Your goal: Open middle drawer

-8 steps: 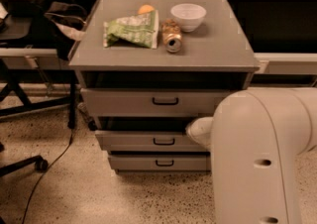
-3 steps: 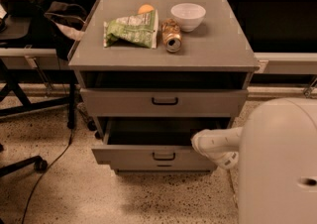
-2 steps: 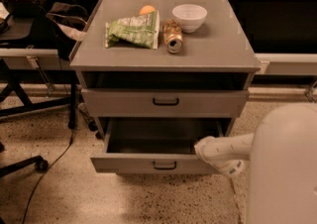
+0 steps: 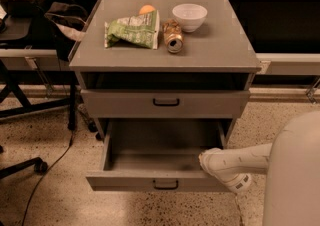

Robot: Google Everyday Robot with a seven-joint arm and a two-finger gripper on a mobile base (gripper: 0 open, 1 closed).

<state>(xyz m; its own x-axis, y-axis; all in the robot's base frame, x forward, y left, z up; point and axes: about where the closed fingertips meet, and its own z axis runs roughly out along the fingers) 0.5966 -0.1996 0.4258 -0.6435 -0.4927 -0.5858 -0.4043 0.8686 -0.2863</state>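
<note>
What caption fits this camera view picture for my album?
Middle drawer stands open, the gripper at its right front edge.

Four things on the tabletop, two drawers showing, one gripper

The grey tabletop (image 4: pixel 220 52) is carrying one green chip bag (image 4: pixel 131 31), one orange (image 4: pixel 146 9), one white bowl (image 4: pixel 189 17) and one can (image 4: pixel 173 36) lying on its side. Below it, two drawer fronts are showing: one upper drawer (image 4: pixel 125 104) sitting partly open and the one middle drawer (image 4: pixel 125 182) standing pulled out. One gripper (image 4: pixel 206 160) is hanging at the middle drawer's front right corner.
</note>
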